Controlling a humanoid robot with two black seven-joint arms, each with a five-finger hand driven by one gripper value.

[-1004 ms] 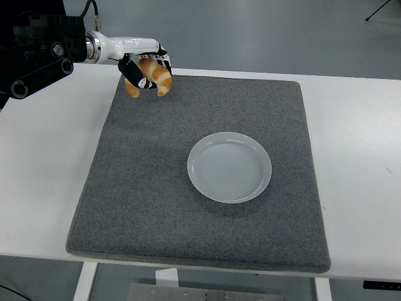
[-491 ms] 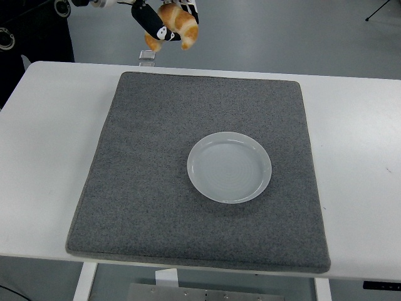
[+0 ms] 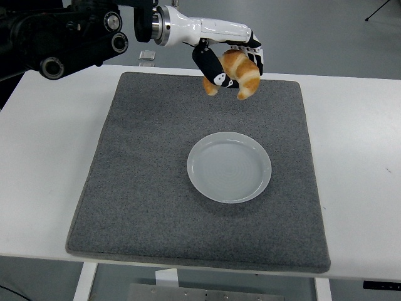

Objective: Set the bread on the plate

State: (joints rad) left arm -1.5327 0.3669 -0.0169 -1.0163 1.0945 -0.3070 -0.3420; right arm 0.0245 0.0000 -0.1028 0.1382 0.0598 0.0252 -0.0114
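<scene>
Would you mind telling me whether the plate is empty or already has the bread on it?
Empty. The plate shows only its bare surface, while the bread is held in the left hand above the mat's far edge.

I'm looking down over a white table [image 3: 44, 144] with a grey felt mat [image 3: 150, 188] spread across its middle. Beyond the far edge lies a smooth grey-blue floor [image 3: 326, 37], evenly lit. A thin dark stand leg [image 3: 381, 10] pokes in at the top right corner. Below the near edge, 2 white table legs [image 3: 84, 282] show.
</scene>
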